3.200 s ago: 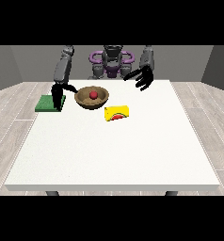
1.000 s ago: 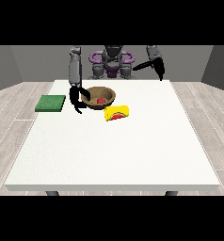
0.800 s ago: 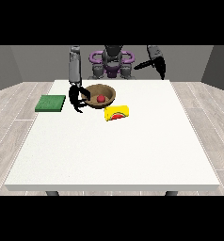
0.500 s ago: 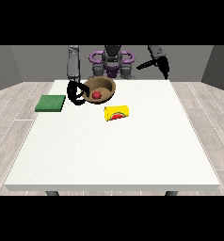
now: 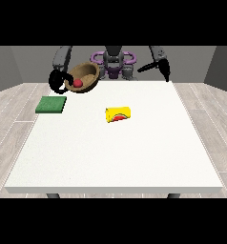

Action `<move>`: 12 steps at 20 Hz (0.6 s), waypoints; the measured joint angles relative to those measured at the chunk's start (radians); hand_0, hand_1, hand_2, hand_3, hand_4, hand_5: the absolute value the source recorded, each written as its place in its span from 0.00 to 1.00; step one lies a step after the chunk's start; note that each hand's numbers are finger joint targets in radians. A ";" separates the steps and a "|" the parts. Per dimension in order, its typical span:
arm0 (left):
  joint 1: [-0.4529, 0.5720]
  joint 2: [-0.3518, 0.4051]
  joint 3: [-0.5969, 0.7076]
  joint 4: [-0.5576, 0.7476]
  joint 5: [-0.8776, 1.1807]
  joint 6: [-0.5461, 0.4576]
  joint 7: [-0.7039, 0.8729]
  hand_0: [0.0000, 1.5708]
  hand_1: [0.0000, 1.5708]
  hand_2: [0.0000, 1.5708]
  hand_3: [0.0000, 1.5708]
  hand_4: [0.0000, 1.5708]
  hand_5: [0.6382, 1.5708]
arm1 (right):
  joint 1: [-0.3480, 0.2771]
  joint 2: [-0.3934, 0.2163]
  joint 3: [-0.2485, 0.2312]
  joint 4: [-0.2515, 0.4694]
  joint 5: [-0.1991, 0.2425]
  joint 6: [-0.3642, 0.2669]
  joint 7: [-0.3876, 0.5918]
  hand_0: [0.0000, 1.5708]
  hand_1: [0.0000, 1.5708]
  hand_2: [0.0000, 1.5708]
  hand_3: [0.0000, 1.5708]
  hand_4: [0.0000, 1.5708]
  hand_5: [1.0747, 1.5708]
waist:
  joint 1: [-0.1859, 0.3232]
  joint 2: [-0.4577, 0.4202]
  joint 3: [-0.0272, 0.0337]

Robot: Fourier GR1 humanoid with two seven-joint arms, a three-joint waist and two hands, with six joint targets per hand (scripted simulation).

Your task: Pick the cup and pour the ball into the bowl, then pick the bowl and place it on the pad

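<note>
Nearest the onlooker, the white worktop [image 5: 115,157] carries only the yellow cup [image 5: 118,114], lying on its side near the centre with a red print showing. The cup holds no ball and is well apart from both robot hands.

Further back, at the view's left edge of the worktop, the green pad [image 5: 51,104] lies flat with nothing on it.

Beyond and above the pad, the robot hand at the view's left [image 5: 57,80] has its fingers curled round the rim of the brown bowl [image 5: 84,77]. The bowl is lifted clear of the worktop and tilted, its opening facing the camera. The red ball [image 5: 77,83] sits low inside it, against the wall.

At the rear, the robot hand at the view's right [image 5: 164,70] hangs in the air, holding nothing; its finger position cannot be determined.

Handling judgement: the bowl appears rigid and light. A rim grip on 1 side lets it tip, and the ball will roll freely. Level the bowl before lowering it onto the pad.
</note>
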 measured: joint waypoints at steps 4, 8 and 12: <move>-0.009 -0.014 -0.012 -0.033 -0.003 0.017 -0.029 0.00 0.00 0.00 0.00 0.00 0.99 | 0.011 -0.091 -0.070 0.009 -0.053 0.074 -0.044 1.00 1.00 1.00 1.00 0.68 0.98 | 0.017 0.076 0.0009; -0.016 -0.029 -0.025 -0.050 -0.014 0.040 -0.059 0.00 0.00 0.00 0.00 0.00 0.99 | 0.017 -0.171 -0.117 0.030 -0.096 0.156 -0.047 1.00 1.00 1.00 1.00 0.68 0.98 | 0.020 0.127 0.0010; -0.032 -0.041 -0.030 -0.051 -0.034 0.084 -0.100 0.00 0.00 0.00 0.00 0.00 0.99 | 0.029 -0.226 -0.151 0.044 -0.127 0.234 -0.084 1.00 1.00 1.00 0.92 0.65 0.98 | 0.008 0.190 0.0010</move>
